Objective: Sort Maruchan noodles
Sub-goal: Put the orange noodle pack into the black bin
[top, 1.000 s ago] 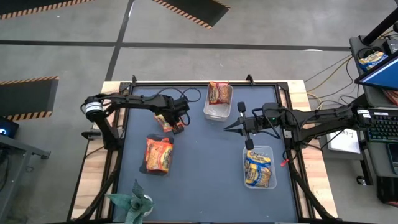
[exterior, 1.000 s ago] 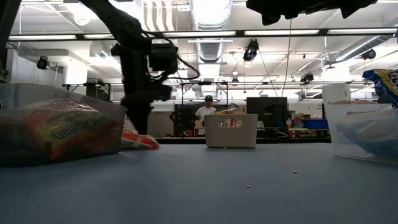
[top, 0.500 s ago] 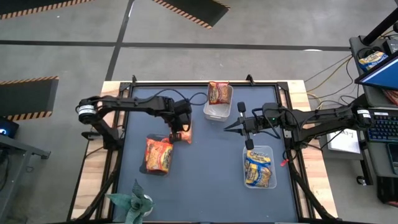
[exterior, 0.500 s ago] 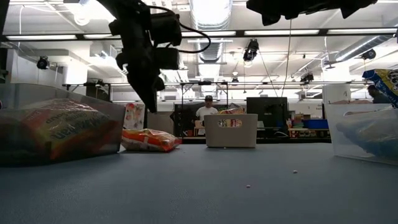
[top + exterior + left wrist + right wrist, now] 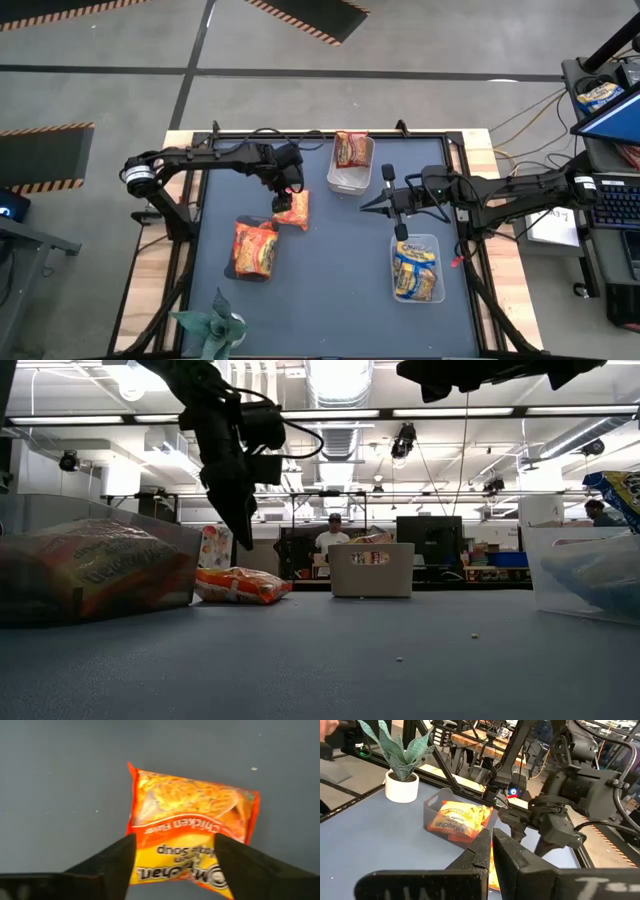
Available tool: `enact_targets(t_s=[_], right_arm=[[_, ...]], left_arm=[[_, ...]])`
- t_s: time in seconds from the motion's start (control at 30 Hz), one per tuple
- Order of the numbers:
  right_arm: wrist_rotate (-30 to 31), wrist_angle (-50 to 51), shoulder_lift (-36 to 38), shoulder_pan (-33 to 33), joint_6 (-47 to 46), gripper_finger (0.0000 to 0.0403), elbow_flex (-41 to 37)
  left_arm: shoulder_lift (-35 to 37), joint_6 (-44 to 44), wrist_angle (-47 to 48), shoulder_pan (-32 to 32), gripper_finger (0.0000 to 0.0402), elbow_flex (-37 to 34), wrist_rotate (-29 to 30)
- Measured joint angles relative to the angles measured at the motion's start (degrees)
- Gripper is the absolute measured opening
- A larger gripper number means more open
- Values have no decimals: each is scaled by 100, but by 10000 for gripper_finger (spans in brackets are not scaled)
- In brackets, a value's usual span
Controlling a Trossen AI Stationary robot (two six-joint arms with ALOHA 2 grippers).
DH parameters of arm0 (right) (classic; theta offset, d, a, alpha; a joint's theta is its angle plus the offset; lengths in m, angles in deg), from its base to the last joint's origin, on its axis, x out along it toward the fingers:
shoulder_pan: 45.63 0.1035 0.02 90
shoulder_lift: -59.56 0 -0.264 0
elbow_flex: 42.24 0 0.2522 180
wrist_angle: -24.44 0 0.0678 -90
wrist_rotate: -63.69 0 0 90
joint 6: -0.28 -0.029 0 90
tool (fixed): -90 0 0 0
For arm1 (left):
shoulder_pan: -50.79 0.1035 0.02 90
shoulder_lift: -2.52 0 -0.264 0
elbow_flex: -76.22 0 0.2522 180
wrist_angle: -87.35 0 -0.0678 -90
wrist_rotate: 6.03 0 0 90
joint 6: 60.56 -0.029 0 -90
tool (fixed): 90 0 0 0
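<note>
An orange-red Maruchan packet (image 5: 294, 209) lies flat on the dark table cloth; it also shows in the left wrist view (image 5: 192, 815) and the low view (image 5: 240, 585). My left gripper (image 5: 174, 842) is open and hovers just above the packet (image 5: 243, 530), fingers pointing down, touching nothing. My right gripper (image 5: 368, 203) is shut and empty, held above the table's middle right. More orange packets lie in a clear tub (image 5: 254, 249) at the near left. One orange packet leans in a tub (image 5: 350, 163) at the far middle. Blue-and-yellow packets fill a tub (image 5: 417, 269) at the near right.
A potted plant (image 5: 214, 324) stands at the table's near left edge. The right wrist view shows the left tub (image 5: 457, 820) and the left arm (image 5: 560, 815) beyond it. A person (image 5: 334, 535) sits in the room behind the table.
My left gripper has moved toward the table's right with the orange packet and let it go. The packet now lies flat on the cloth. The gripper has then risen clear of it and drawn a little toward the far edge.
</note>
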Motion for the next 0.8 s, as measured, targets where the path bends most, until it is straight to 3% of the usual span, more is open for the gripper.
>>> enact_targets(t_s=[0.1, 0.2, 0.8], right_arm=[[1, 41, 0, 0, 0, 9, 0], [2, 55, 0, 2, 24, 9, 0], [0, 55, 0, 0, 39, 9, 0]], left_arm=[[0, -200, -45, 20, 286, -95, 7], [0, -291, -92, 20, 301, -174, 5], [0, -374, -769, 177, 284, -525, 127]])
